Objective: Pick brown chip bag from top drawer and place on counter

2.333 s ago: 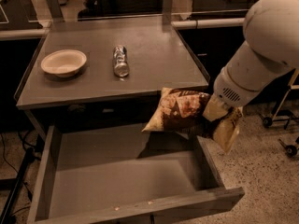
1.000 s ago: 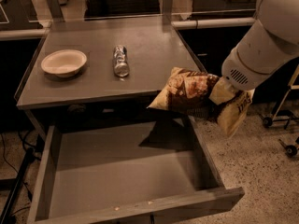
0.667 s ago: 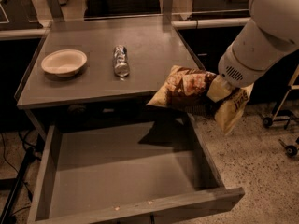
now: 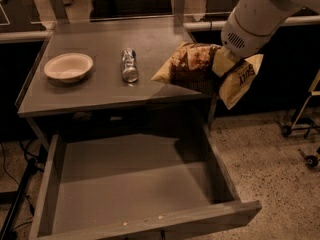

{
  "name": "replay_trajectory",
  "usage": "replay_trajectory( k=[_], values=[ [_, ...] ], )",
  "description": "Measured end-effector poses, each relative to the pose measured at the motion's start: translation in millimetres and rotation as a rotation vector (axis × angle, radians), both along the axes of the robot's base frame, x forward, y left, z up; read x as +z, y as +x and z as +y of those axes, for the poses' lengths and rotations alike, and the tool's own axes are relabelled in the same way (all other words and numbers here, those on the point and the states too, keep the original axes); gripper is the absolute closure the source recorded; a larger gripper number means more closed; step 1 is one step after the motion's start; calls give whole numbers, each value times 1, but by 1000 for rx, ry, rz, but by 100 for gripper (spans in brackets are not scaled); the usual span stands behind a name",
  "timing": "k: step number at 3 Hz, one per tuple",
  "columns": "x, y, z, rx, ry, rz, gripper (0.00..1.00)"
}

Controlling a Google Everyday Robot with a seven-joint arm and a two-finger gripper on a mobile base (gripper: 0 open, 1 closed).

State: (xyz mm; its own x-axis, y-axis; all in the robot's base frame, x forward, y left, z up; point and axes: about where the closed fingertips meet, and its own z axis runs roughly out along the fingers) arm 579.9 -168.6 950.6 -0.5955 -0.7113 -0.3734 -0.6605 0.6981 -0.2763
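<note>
The brown chip bag [image 4: 192, 66] hangs in the air over the right edge of the counter [image 4: 100, 91], dark brown in the middle with tan ends. My gripper [image 4: 222, 64] is shut on the bag's right part; the bag's tan end sticks out below and right of it. The white arm comes in from the upper right. The top drawer [image 4: 135, 184] stands pulled out below the counter, its floor bare.
A white bowl [image 4: 68, 66] sits at the counter's left. A silver can [image 4: 129, 65] lies in the middle, left of the bag. A cart's wheels [image 4: 295, 129] stand on the speckled floor at right.
My gripper has lifted the chip bag higher and a little back, from beside the drawer's right side up to the level of the counter's right edge.
</note>
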Motion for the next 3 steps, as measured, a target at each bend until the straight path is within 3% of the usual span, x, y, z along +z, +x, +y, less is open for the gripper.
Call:
replay_trajectory(
  k=[1,2,3],
  values=[
    [-1,12,0,-26,-10,15,100],
    [14,64,6,-80,-15,15,100],
    [19,70,7,-84,-12,8,100]
  ],
)
